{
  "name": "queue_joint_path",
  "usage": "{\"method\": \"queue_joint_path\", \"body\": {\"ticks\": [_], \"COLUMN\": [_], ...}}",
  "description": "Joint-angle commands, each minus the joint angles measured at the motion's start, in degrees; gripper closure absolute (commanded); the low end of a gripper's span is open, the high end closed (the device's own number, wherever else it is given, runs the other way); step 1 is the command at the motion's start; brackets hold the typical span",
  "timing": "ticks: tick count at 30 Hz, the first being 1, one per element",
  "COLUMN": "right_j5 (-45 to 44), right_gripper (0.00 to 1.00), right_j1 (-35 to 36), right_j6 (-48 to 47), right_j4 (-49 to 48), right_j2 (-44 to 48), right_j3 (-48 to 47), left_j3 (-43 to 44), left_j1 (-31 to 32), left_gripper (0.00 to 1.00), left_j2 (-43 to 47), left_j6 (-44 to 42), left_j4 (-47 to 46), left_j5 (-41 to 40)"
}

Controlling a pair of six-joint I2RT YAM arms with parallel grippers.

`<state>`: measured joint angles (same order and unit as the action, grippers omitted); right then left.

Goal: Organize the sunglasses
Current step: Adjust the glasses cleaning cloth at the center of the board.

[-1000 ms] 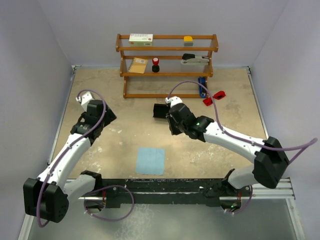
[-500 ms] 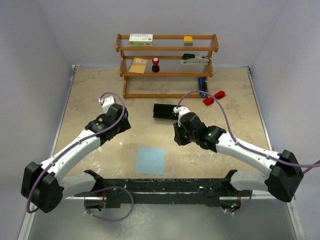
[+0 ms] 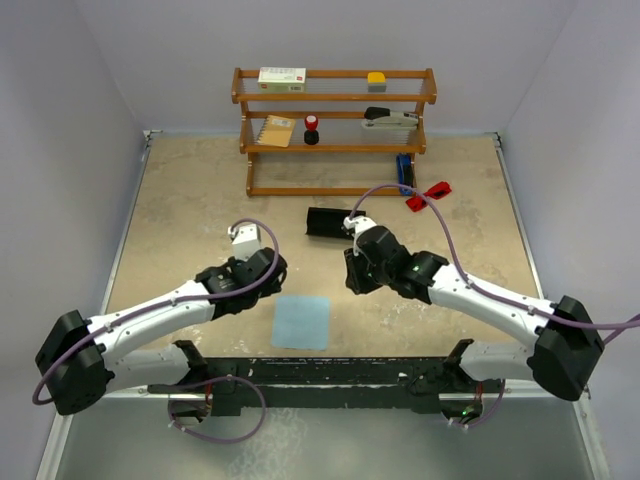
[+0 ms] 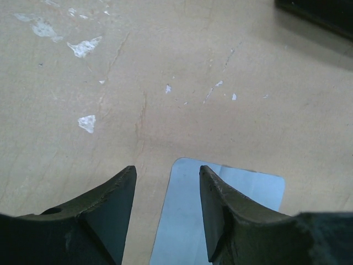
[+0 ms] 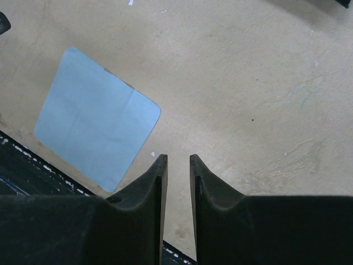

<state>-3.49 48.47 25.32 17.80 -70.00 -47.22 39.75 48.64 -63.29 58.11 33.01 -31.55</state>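
Left tool (image 4: 167, 182) half-open over cloth (image 4: 253, 190) corner, right tool (image 5: 178, 165) barely parted, both empty. Sunglasses (image 3: 428, 195) untouched; cloth pinch likely next.

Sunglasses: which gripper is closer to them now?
Right. The right gripper hovers at mid-table, nearer the bases than the sunglasses by the shelf; the left gripper is farther left, by the cloth's corner.

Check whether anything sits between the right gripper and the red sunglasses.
Nothing visible does. The sunglasses lie on bare table right of the shelf; the black case sits off to the left of that path. The right gripper points away, towards the blue cloth.
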Motion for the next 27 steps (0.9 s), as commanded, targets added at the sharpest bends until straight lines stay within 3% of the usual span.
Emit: {"method": "queue_joint_path", "body": {"ticks": [1,27], "right_j5": [1.97,3.63], "right_gripper": [0.75,0.75], "right_j1": [0.46,1.21], "right_j6": [-1.39,-0.02], "right_j4": [0.80,-1.67], "right_j2": [-2.08,-7.45], "right_j3": [-2.14,-2.40], "left_j3": [0.02,-11.20], "left_j1": [4.37,5.32], "left_gripper": [0.53,0.55], "left_j2": [-2.41,-5.56], "left_j6": [3.37,-3.66], "left_j4": [-3.21,-22.04], "left_j5": [-7.15,1.03]}}
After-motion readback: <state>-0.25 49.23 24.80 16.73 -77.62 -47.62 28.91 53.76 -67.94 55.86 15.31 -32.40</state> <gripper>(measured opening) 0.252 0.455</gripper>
